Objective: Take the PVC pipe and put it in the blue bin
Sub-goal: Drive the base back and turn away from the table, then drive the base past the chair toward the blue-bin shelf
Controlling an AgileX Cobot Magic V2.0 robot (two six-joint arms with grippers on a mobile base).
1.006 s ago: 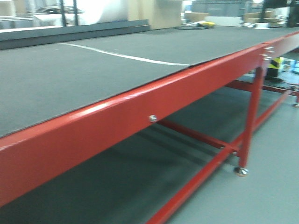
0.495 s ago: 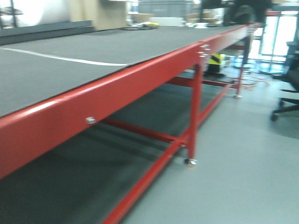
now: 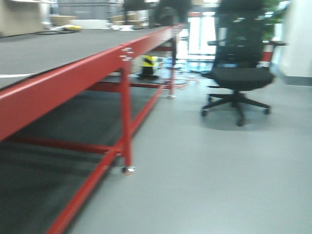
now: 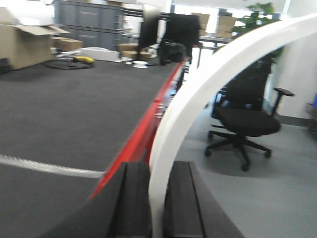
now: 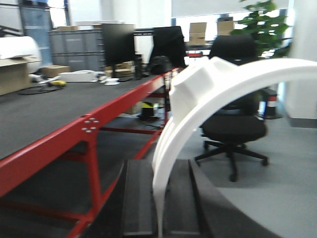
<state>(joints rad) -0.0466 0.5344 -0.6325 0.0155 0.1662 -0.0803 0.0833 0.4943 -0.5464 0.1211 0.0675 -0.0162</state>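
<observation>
White PVC pipe (image 4: 190, 94) clamped between left jaws, arcing up-right above them; second white arc (image 5: 171, 144) clamped between right jaws. Grab done; blue bin unseen, placing left.

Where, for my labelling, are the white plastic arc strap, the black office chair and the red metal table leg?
white plastic arc strap (image 4: 190, 99), left wrist view, mid-curve.
black office chair (image 3: 241, 78), front view, seat cushion.
red metal table leg (image 3: 126, 112), front view, mid-upright.
</observation>
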